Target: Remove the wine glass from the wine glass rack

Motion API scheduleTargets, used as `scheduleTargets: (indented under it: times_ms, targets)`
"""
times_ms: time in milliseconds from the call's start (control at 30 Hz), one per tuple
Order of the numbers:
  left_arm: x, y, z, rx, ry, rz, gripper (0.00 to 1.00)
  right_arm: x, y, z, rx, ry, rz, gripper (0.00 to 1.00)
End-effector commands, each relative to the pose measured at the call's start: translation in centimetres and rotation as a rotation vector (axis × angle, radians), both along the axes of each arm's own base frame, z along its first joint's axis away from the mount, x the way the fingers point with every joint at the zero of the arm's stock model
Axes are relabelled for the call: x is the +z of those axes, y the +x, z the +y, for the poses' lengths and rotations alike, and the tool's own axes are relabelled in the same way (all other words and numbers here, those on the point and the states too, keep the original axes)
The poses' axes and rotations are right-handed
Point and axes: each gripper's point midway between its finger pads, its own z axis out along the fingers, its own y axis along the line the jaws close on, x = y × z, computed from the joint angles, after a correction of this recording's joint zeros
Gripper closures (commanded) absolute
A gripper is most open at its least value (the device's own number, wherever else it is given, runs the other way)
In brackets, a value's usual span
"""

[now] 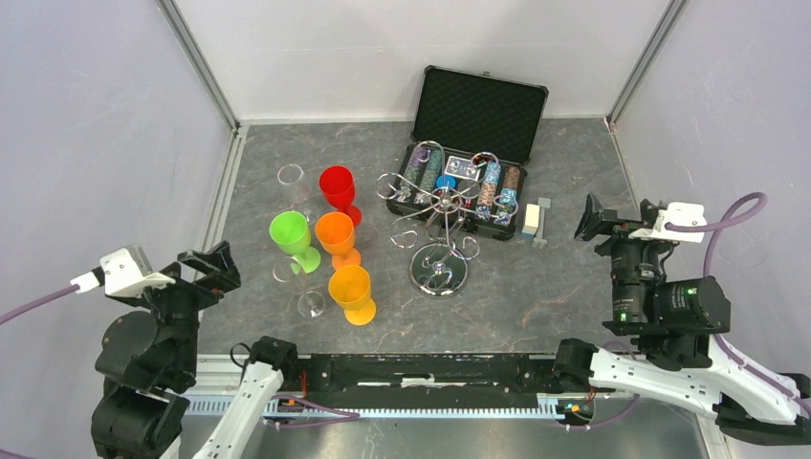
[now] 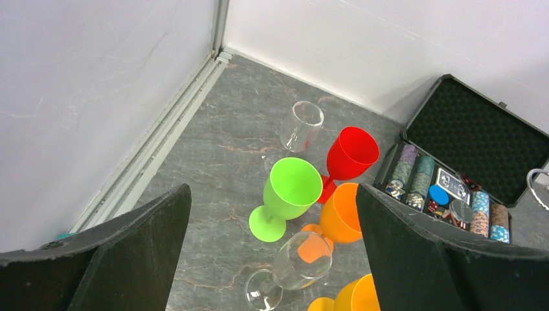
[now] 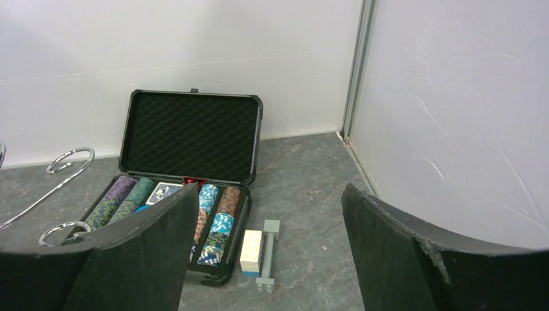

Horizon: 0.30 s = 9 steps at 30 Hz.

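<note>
The chrome wine glass rack [image 1: 438, 229] stands mid-table on its round mirrored base, and I see no glass hanging on its curled arms. One arm tip shows in the left wrist view [image 2: 537, 184] and two loops show in the right wrist view [image 3: 68, 159]. A clear wine glass [image 1: 308, 287] stands left of the rack among the coloured goblets; it also shows in the left wrist view [image 2: 294, 262]. A second clear glass [image 1: 290, 175] stands farther back [image 2: 301, 126]. My left gripper [image 1: 215, 268] [image 2: 272, 194] is open and empty at the near left. My right gripper [image 1: 620, 215] [image 3: 270, 194] is open and empty at the right.
Red [image 1: 337, 186], green [image 1: 292, 234], orange [image 1: 335, 234] and yellow-orange [image 1: 350, 287] goblets cluster left of the rack. An open black foam-lined case [image 1: 478, 105] of poker chips sits behind it. A cream block [image 1: 532, 220] and a grey piece [image 1: 543, 222] lie right of the case. Walls enclose the table.
</note>
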Motion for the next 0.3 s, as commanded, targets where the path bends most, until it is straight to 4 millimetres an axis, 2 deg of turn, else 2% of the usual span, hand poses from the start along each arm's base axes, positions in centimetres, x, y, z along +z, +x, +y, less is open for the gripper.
scheduleTargets:
  times_ms: [0, 267]
  targets:
    - [1.35, -0.9, 1.27, 0.048, 0.049, -0.036, 0.0, -0.39, -0.06, -0.23, -0.011, 0.042, -0.001, 0.15]
    - [1.69, -1.27, 1.69, 0.07, 0.044, -0.047, 0.0, -0.68, 0.16, 0.31, -0.011, 0.022, 0.01, 0.15]
